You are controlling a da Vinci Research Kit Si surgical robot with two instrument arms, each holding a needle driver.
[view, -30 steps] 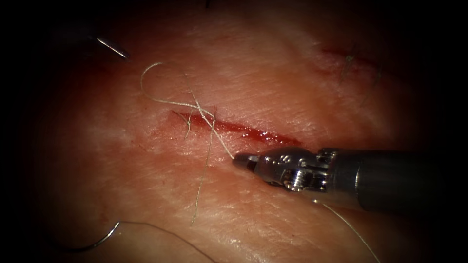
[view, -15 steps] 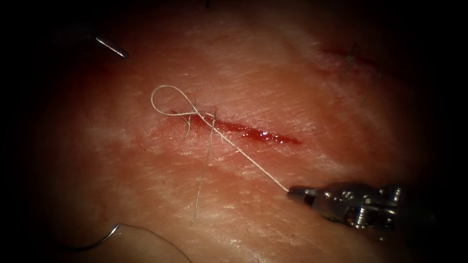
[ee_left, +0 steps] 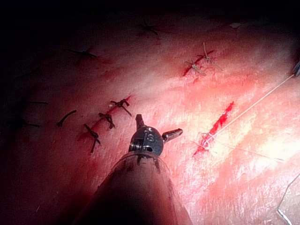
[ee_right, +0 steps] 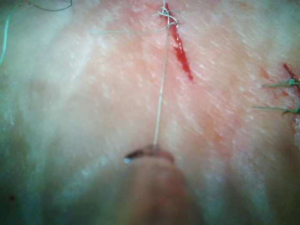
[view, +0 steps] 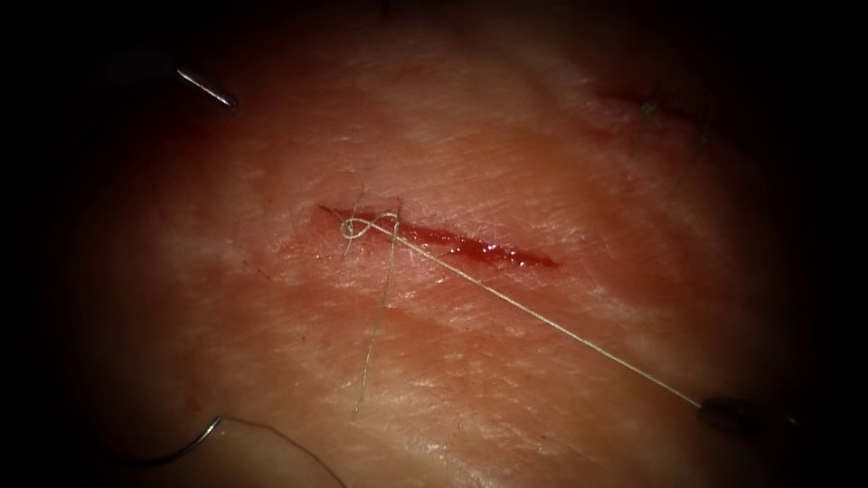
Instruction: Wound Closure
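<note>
The right tool (view: 728, 414), clamped on the thread (view: 542, 318), holds it taut down-right from the knot (view: 355, 227) on the cut (view: 470, 244) (needle (view: 194, 440) apparently lying loose), left tool (ee_left: 154, 132) spread, empty.

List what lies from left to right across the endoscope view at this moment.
Needle lying free on the tissue → left gripper, open, holding nothing → knot at the cut's left end → cut with red fluid → taut thread → right gripper, shut on the thread.
</note>
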